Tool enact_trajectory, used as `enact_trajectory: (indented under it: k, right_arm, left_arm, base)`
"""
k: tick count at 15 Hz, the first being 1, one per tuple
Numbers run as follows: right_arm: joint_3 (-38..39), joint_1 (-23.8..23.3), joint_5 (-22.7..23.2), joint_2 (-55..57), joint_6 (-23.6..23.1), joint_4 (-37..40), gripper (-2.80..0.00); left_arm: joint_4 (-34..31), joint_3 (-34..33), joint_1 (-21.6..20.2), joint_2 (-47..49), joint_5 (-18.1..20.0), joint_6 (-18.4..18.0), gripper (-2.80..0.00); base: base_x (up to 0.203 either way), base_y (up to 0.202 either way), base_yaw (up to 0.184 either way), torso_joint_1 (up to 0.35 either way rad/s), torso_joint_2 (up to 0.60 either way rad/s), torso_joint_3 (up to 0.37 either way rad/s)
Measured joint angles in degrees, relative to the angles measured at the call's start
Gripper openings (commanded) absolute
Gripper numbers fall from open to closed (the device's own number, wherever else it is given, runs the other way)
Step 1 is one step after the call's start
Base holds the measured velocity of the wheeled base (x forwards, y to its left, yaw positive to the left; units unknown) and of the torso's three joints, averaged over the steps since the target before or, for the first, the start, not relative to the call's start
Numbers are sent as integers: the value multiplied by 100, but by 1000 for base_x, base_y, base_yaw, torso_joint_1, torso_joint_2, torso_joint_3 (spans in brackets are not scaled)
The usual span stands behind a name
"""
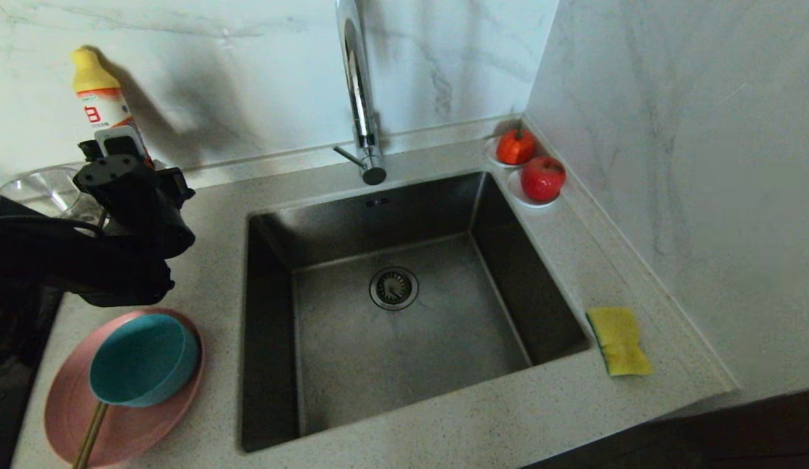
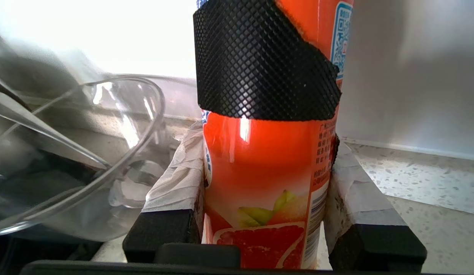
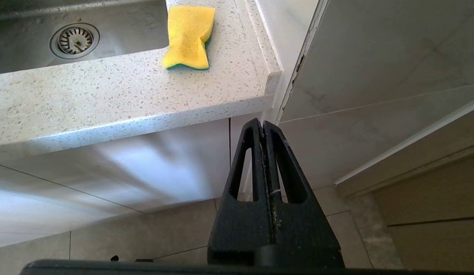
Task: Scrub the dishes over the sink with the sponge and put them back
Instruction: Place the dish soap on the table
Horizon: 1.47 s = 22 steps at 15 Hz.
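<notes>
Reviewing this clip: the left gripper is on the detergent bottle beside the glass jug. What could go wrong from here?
1. The left gripper is clamped on the orange detergent bottle with the yellow cap, right beside the clear glass jug; lifting or swinging may knock the jug.
2. The teal bowl and thin wooden stick rest loosely on the pink plate below that arm; a low pass might disturb them.
3. The right gripper hangs shut in front of the counter, far from the yellow sponge.

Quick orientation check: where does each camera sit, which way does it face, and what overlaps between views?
Head: above, looking down on the sink; left arm shows at left.
Left wrist: behind the left gripper, shut on the orange bottle, facing the wall, beside a glass jug.
Right wrist: in front of the counter, looking down past the shut right gripper.
Shared: sponge and drain in head and right wrist.
</notes>
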<state>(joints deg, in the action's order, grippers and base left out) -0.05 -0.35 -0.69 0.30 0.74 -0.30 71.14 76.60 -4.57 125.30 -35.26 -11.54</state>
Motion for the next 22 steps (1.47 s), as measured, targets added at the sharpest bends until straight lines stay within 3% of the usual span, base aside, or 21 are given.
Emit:
enact_trajectory:
  k: [13,22]
  right_arm:
    - [2,0,-1,0,1,-1,-280]
    - [-5,0,-1,0,-1,-2,-280]
  left_arm:
    - [49,1271,-50,792,-65,-22,-280]
    - [858,1301,-46,1005,-556,-190,-280]
  base:
    - [0,0,0,0,0,0]
    - [0,0,0,0,0,0]
